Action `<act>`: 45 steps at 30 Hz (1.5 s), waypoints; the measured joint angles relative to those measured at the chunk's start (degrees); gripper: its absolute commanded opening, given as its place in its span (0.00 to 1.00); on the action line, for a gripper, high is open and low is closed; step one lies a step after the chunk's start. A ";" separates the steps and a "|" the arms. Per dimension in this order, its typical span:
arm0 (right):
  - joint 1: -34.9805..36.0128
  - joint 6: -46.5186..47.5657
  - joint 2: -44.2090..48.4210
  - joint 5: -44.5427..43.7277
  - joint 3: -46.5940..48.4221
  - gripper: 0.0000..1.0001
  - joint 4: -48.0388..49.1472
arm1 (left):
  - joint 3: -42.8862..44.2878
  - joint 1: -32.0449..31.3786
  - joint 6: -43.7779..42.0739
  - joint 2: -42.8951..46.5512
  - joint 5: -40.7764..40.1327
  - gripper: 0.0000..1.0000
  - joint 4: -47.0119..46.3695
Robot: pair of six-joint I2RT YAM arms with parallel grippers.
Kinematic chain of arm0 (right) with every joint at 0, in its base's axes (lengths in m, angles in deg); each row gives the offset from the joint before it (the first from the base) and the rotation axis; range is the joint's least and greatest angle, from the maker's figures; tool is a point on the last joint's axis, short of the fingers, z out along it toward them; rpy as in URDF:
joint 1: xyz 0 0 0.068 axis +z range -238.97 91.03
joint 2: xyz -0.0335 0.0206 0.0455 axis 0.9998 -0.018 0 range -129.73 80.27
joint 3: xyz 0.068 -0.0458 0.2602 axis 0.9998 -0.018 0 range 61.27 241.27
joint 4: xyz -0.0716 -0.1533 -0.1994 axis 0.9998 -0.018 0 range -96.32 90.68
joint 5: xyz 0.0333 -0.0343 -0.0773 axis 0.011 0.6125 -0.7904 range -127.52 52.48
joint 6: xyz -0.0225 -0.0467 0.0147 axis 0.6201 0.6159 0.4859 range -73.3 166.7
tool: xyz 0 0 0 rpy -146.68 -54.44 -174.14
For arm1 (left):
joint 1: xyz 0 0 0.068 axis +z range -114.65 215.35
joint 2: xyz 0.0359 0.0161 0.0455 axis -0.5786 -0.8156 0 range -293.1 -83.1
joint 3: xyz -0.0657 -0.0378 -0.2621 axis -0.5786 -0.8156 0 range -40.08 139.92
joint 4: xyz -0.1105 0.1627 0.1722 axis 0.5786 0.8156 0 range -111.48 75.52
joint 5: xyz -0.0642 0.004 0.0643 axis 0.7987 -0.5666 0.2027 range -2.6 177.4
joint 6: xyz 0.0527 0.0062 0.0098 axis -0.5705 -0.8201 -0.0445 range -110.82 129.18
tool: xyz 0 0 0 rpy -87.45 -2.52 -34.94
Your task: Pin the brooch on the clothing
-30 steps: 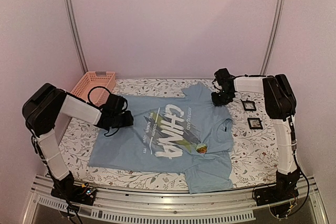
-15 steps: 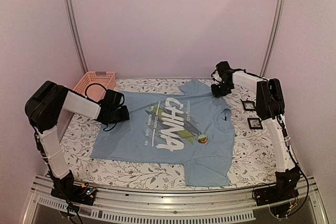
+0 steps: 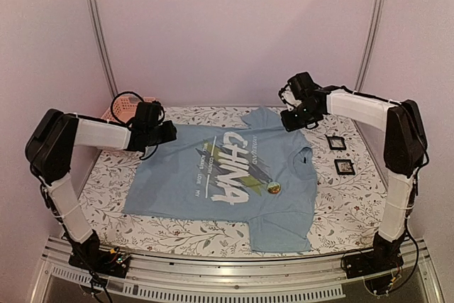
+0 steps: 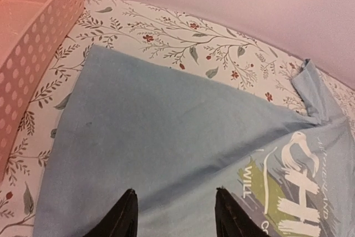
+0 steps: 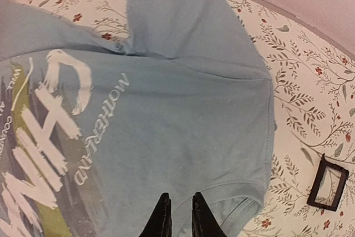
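**On the counter [image 3: 347,204], the brooch [image 3: 273,188] lies on the shirt [image 3: 177,175]**

Left of frame, the left claw [image 3: 162,135] hovers partly open and empty above the shirt's hem. Right of centre, the brooch sits at the print's edge, fastening unclear. Upper right, the right claw [image 3: 292,120] hangs only slightly parted, empty. Best to approach slowly, holding the cloth flat beside the brooch.

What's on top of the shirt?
Only the brooch lies on the shirt, beside the near end of the CHINA print. Its back is covered, so whether the pin goes through the fabric cannot be seen.
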 measured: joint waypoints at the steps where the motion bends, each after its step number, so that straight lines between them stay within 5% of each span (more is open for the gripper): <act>1: 2.45 -0.94 3.08 -0.07 -2.91 0.09 0.33 | 2.97 0.28 -0.17 -2.67 0.52 0.46 -0.37; 8: 19.71 -10.12 12.61 0.20 -19.76 0.00 -1.92 | 21.99 2.16 -1.16 -20.24 3.15 0.46 0.13; 20: 35.71 -34.16 20.76 5.51 -43.78 0.00 -2.67 | 31.47 5.75 6.29 -31.36 8.00 0.46 3.76; 30: 36.65 -46.80 32.48 9.97 -55.58 0.00 -0.98 | 30.27 6.93 11.10 -31.19 9.99 0.47 1.62; 37: 34.91 -44.59 32.09 10.19 -51.89 0.00 -3.23 | 26.71 6.93 8.70 -28.15 9.79 0.48 1.07; 41: 28.04 -40.83 33.51 9.60 -47.04 0.00 -2.05 | 21.14 6.38 6.14 -20.06 8.68 0.48 1.90; 45: 20.87 -38.38 35.58 6.95 -46.73 0.00 -0.20 | 6.49 3.76 8.98 -2.91 5.84 0.49 -1.75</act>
